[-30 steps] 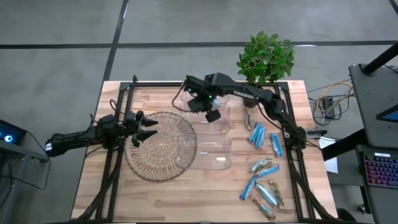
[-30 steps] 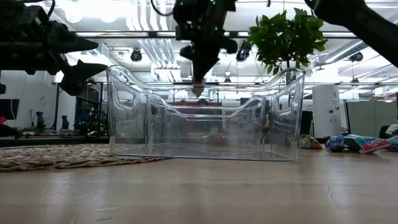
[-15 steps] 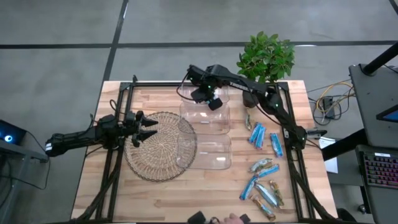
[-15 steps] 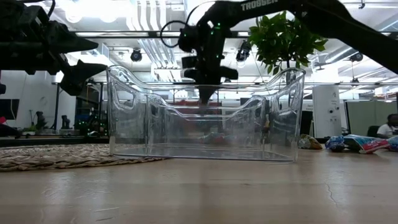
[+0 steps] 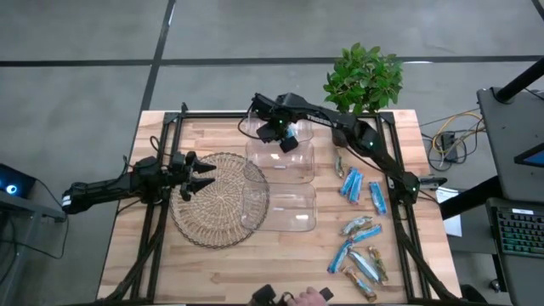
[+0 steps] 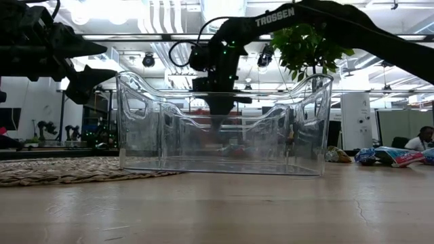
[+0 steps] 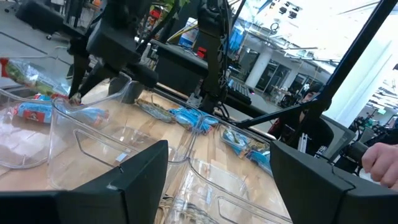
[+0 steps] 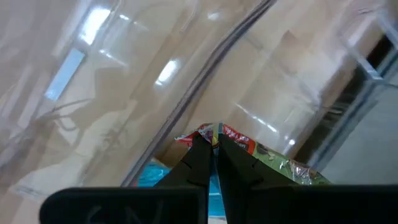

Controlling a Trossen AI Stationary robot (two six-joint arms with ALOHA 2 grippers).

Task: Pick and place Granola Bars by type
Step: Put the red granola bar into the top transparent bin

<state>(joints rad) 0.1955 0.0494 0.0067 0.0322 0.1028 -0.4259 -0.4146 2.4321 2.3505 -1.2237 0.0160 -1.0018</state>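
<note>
My right gripper (image 8: 214,142) is shut on a granola bar with a red end and a green wrapper (image 8: 280,165). It reaches down into the far clear bin (image 5: 302,166). In the low view my right gripper (image 6: 220,122) shows through the near bin's walls (image 6: 308,122). A blue bar (image 7: 34,112) lies on the far bin's floor. Several loose bars (image 5: 357,229), mostly blue, lie flat on the table at the right. My left gripper (image 5: 202,176) waits open over the woven mat (image 5: 217,212) at the left. My right gripper pinches the bar's red end (image 8: 235,137) between its two fingertips; red wrapper shows on both sides of them. The fingers come from above, pointing steeply down. The green body reaches out behind one finger. Whether the bar touches the bin's floor does not show.
A second clear bin (image 5: 289,223) stands nearer, partly over the woven mat. A potted plant (image 5: 364,78) stands at the far right corner. Black rails (image 5: 161,170) run along both table sides. A person's hand (image 5: 310,297) shows at the near edge.
My right gripper, staying shut, has gone toward the table's far edge and down, from above the bins into the far bin. A person's hand has come into view at the near edge.
</note>
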